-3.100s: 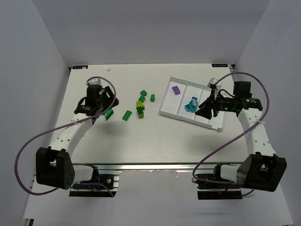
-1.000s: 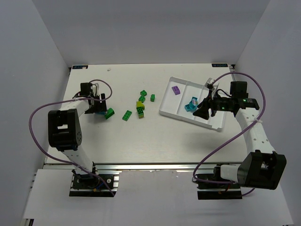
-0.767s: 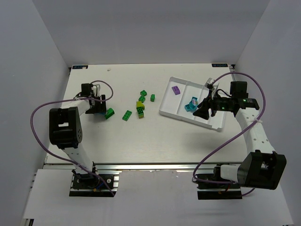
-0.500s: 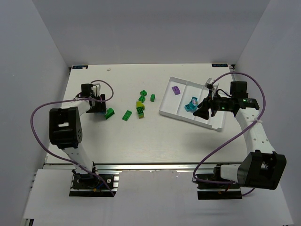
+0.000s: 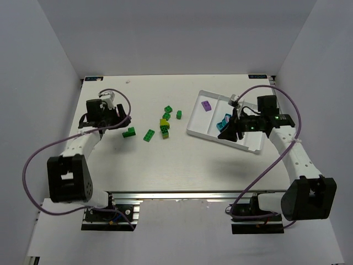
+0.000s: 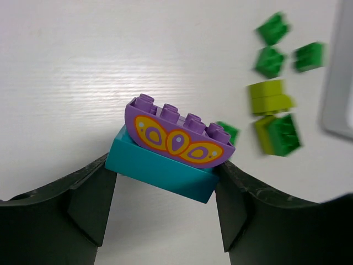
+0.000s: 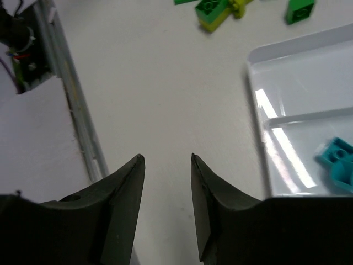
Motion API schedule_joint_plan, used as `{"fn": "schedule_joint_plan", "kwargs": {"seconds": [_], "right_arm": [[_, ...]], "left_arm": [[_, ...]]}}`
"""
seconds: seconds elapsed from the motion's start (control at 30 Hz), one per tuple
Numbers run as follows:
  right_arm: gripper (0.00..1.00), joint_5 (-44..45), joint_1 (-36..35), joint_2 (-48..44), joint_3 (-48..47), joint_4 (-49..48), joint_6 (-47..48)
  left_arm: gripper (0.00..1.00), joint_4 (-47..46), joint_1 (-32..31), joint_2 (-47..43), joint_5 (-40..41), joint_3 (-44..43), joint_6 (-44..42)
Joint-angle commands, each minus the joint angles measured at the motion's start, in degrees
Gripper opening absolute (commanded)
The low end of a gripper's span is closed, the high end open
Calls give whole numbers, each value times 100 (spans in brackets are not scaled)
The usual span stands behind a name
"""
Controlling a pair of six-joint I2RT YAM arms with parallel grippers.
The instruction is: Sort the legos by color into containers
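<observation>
While the left tool (image 6: 164, 168) sat over the left part of the tabletop (image 5: 165, 165), it was clenched on a teal brick (image 6: 160, 172), which spanned the gap with one end against each finger. An arched purple brick (image 6: 179, 135), printed with yellow and orange ovals, was stacked studs-up on the teal one, and the pair sloped down to the right in the wrist view. Beyond them lay several green bricks (image 6: 273, 47) and a yellow-green brick (image 6: 267, 96), blurred, with the edge of the white tray (image 6: 337, 83) at the far right. From above, one green brick (image 5: 129, 132) lay just beside this tool, apart from it.

The right tool (image 7: 165, 160) was released: its fingers stood a narrow gap apart with only bare tabletop showing between them. From above it hung over the tray's middle compartment. A second teal brick (image 7: 336, 160) lay in that compartment, just beyond the fingers and clear of them. A small purple brick (image 5: 206, 106) lay in the leftmost compartment, well apart from either tool.
</observation>
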State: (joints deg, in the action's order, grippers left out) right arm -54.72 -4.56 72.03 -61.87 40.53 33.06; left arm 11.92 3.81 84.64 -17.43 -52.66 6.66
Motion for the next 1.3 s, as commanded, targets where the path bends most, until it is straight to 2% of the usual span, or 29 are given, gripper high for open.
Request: {"fn": "schedule_joint_plan", "kwargs": {"seconds": [0.0, 0.07, 0.13, 0.2, 0.23, 0.3, 0.37, 0.53, 0.77, 1.27], "right_arm": [[44, -258, -544, 83, 34, -124, -736], [45, -328, -721, 197, 17, -475, -1177], [48, -320, -915, 389, -44, -835, -2177], [50, -329, -1038, 531, -220, -1388, -2898], [50, -190, -1099, 653, -290, -1608, -3806], [54, 110, -1258, 812, -605, -1978, -4681], [56, 556, -1433, 1023, -843, -2093, -5219], [62, 857, -1671, 1340, -1126, -2199, -6213], [64, 1156, -1926, 1322, -775, -2489, -6786], [63, 1411, -2163, 1445, -379, -2480, -7006]], "left_arm": [[32, -497, -161, -729, -1129, 308, 626], [32, -787, -267, -1035, -1569, 467, 1038], [32, -1137, -609, -1212, -1807, 678, 1476], [32, -1446, -1039, -1441, -1843, 871, 1742], [32, -1665, -1215, -1485, -1817, 924, 1960], [32, -1868, -1740, -1521, -1667, 1038, 2198], [32, -2053, -2259, -1486, -1493, 1091, 2261], [32, -2404, -2903, -1293, -1289, 1267, 2393], [32, -2396, -3589, -915, -1149, 978, 2253], [31, -2344, -3853, -695, -1061, 617, 2156]]}}
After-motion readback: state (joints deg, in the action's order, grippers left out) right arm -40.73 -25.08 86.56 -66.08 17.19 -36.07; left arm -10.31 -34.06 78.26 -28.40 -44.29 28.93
